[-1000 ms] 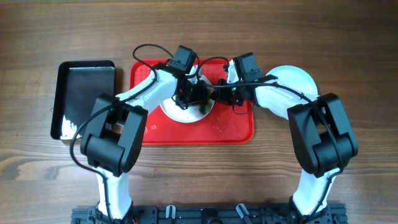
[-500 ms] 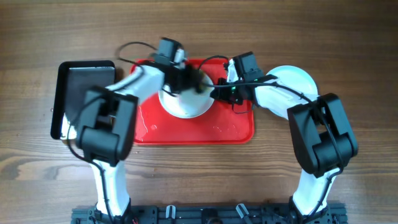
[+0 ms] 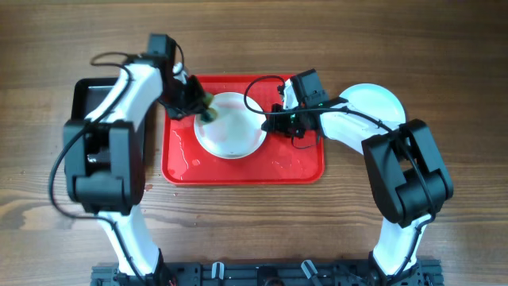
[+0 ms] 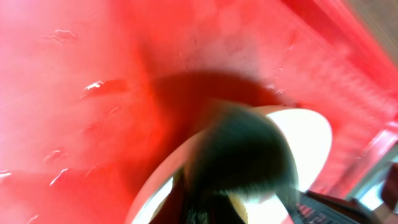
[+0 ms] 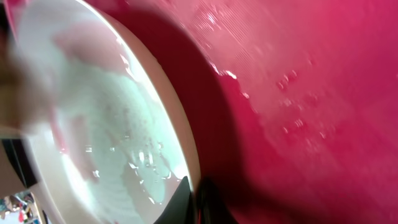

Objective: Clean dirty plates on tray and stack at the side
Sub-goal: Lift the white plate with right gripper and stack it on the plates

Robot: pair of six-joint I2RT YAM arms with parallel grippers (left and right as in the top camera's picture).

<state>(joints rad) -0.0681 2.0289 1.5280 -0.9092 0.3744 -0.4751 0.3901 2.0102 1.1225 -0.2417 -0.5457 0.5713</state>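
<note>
One pale plate (image 3: 234,137) lies on the red tray (image 3: 294,163), wet and streaked. My left gripper (image 3: 200,110) is at the plate's upper left edge, shut on a yellow sponge with a dark scouring face (image 3: 208,114). In the left wrist view the sponge (image 4: 249,155) is a dark blur over the plate (image 4: 308,140). My right gripper (image 3: 270,119) is shut on the plate's right rim. The right wrist view shows its fingers (image 5: 196,196) pinching that rim, with the plate (image 5: 106,124) tilted above the tray (image 5: 311,93).
More pale plates (image 3: 381,99) rest on the wooden table right of the tray, partly under my right arm. A black tray (image 3: 99,119) lies to the left of the red one. Water drops spot the red tray's floor.
My left arm has swung left from over the plate's middle to its upper left edge, carrying the sponge and uncovering the plate. The right gripper has stayed on the rim.
</note>
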